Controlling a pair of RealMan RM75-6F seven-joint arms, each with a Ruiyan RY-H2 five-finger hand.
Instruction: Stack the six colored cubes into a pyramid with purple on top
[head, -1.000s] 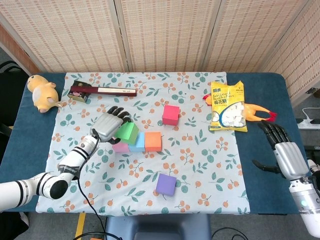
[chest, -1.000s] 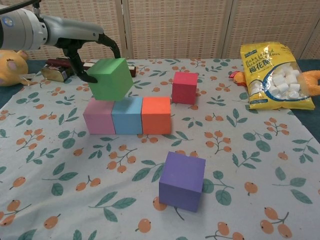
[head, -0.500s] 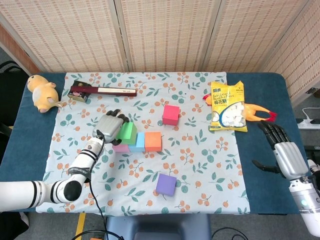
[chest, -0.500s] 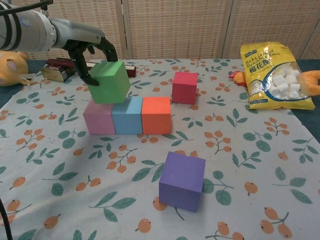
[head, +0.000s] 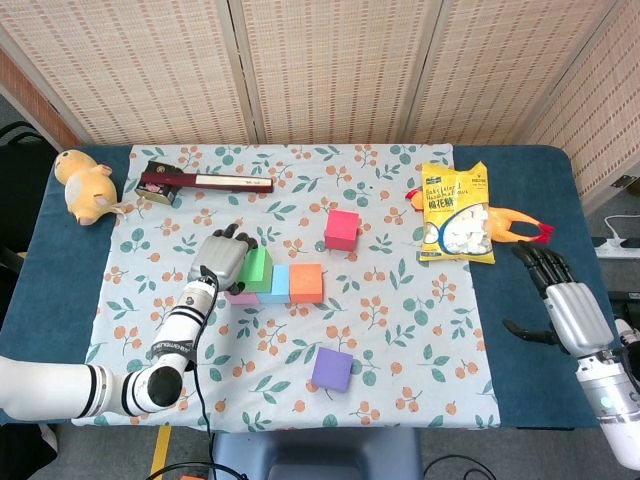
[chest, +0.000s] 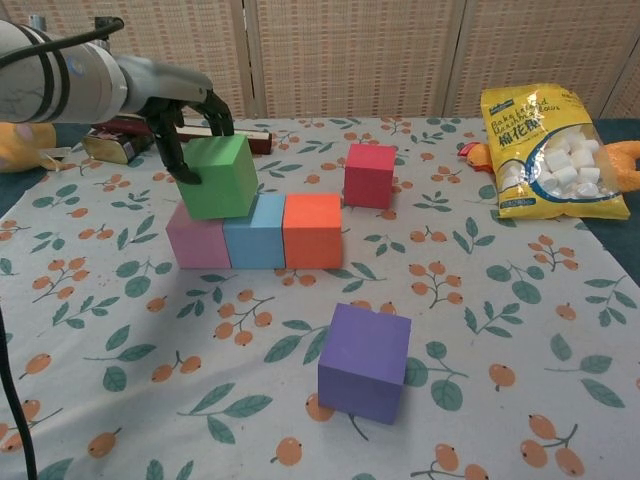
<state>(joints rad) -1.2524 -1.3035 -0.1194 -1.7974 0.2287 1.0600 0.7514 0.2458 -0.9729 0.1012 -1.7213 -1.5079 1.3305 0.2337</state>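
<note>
A pink cube (chest: 198, 245), a blue cube (chest: 254, 232) and an orange cube (chest: 312, 231) stand in a row on the cloth. My left hand (chest: 185, 122) grips a green cube (chest: 219, 177) that sits on top, over the pink and blue cubes. In the head view the same hand (head: 222, 256) covers the green cube's (head: 257, 270) left side. A red cube (chest: 369, 174) stands alone behind the row. The purple cube (chest: 365, 362) lies nearer the front. My right hand (head: 565, 301) hovers open over the blue table edge at the far right.
A bag of white sweets (chest: 546, 150) and a rubber chicken (head: 518, 225) lie at the right. A dark red box (head: 195, 181) and a plush toy (head: 85, 186) lie at the back left. The floral cloth (chest: 500, 320) covers the table's middle.
My left hand has lowered the green cube from a tilted hold in the air onto the top of the pink and blue cubes. The right hand has stayed still.
</note>
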